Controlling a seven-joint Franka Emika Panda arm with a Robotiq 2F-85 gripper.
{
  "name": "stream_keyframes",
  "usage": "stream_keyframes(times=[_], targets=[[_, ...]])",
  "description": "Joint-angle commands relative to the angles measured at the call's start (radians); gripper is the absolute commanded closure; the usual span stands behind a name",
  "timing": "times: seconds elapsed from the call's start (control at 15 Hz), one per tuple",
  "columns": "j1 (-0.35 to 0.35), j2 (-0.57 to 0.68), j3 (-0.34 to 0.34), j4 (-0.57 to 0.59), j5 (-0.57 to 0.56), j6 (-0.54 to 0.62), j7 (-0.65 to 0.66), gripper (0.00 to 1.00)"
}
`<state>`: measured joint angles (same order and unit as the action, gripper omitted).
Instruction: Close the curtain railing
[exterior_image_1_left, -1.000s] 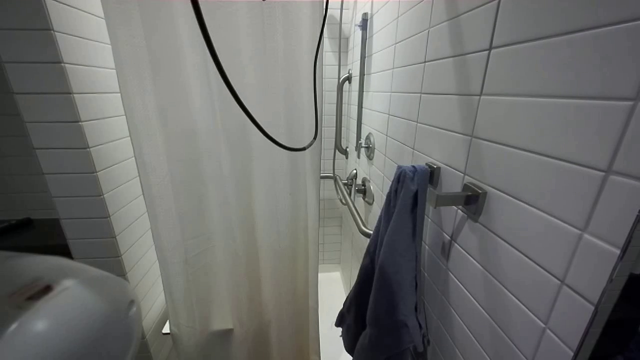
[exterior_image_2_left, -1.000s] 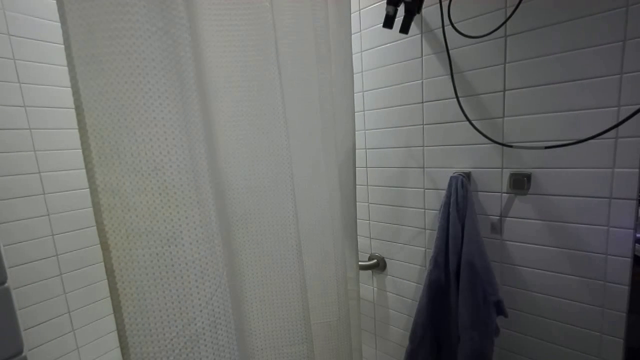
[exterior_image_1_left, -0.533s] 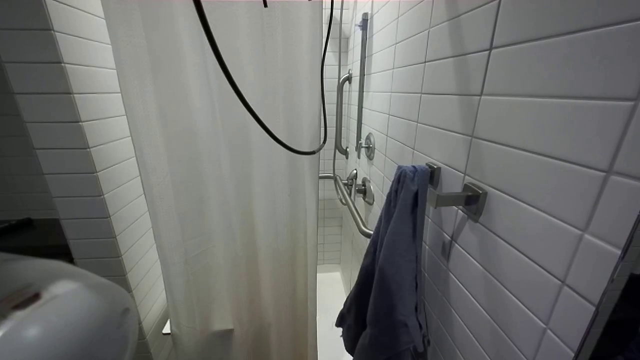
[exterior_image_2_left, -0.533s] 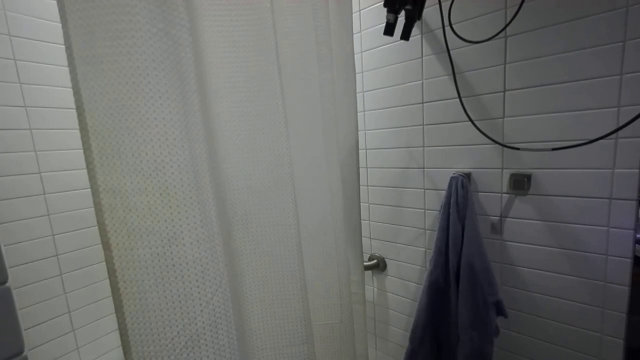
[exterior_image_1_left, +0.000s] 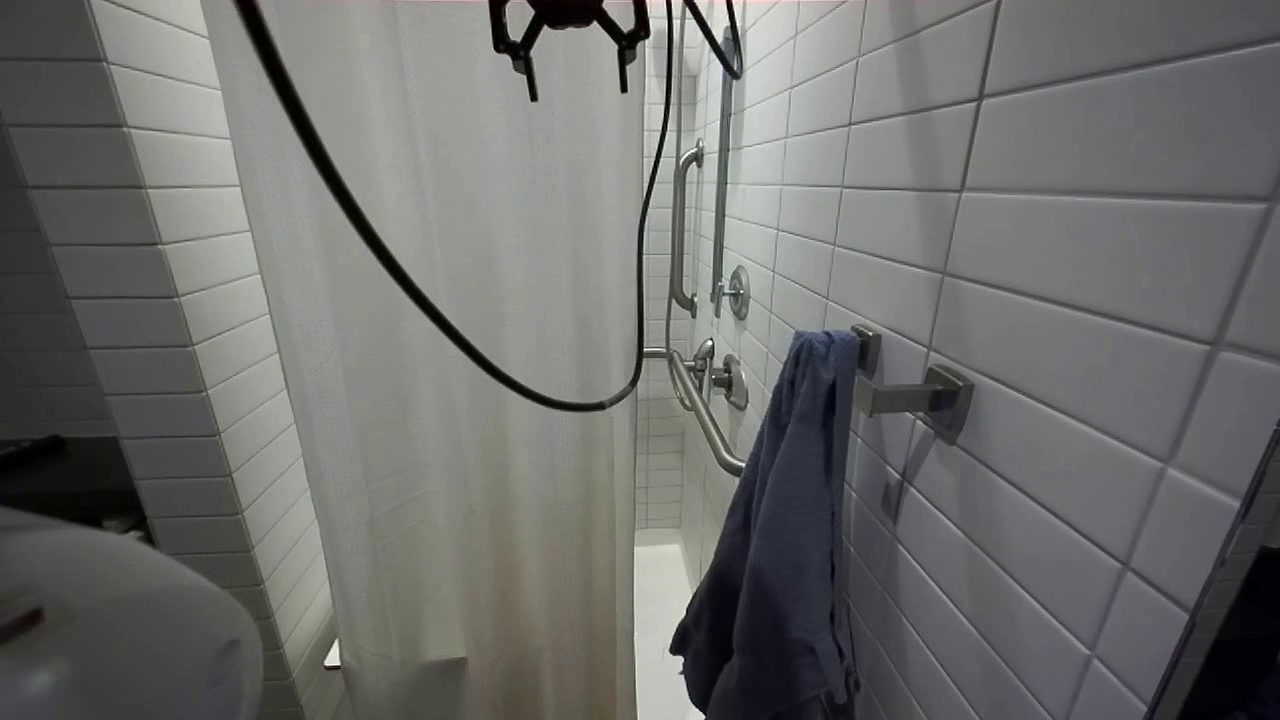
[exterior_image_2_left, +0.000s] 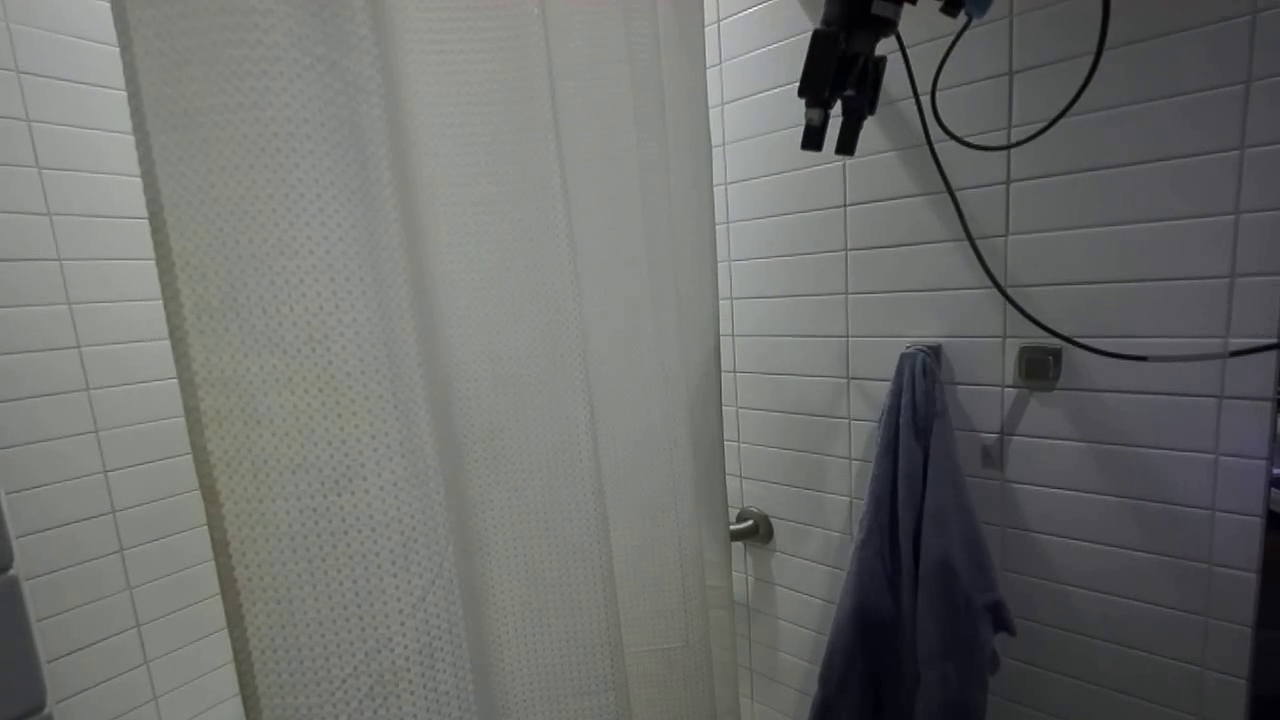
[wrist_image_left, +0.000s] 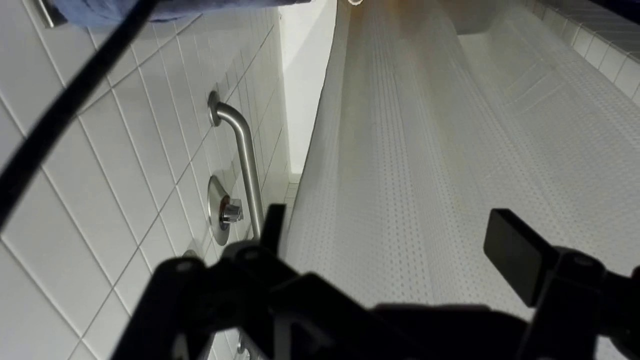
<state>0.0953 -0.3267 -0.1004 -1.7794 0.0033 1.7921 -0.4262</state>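
There are one curtain (exterior_image_1_left: 480, 250), one towel (exterior_image_1_left: 785, 520) and one tool (exterior_image_1_left: 579, 94), its two jaws standing wide apart. The curtain hangs near the tiled wall (exterior_image_1_left: 1090, 260); in both exterior views its top and bottom are cut off. It is white, finely dotted cloth with long folds.

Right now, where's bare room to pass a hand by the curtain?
Free: slim opening between the curtain and tiled wall, over the pale floor strip; bare wall tiles beside the towel, below the metal bracket.
Crowded: that opening's wall side, with the grab bar; up high, the open gripper, a black cable hanging lower.
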Motion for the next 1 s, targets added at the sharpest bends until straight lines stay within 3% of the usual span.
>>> stream_keyframes(times=[0.0, 0.6, 0.73, 0.8, 0.93], targets=[[-0.021, -0.165, 0.024, -0.212, 0.007, 0.069, 0.029, 0.0], [-0.012, -0.472, 0.026, -0.615, -0.001, 0.062, 0.085, 0.0], [0.005, -0.513, 0.01, -0.663, 0.025, 0.056, 0.072, 0.0], [0.0, -0.452, 0.012, -0.601, 0.004, 0.047, 0.069, 0.0], [0.003, -0.485, 0.01, -0.639, 0.011, 0.047, 0.069, 0.0]])
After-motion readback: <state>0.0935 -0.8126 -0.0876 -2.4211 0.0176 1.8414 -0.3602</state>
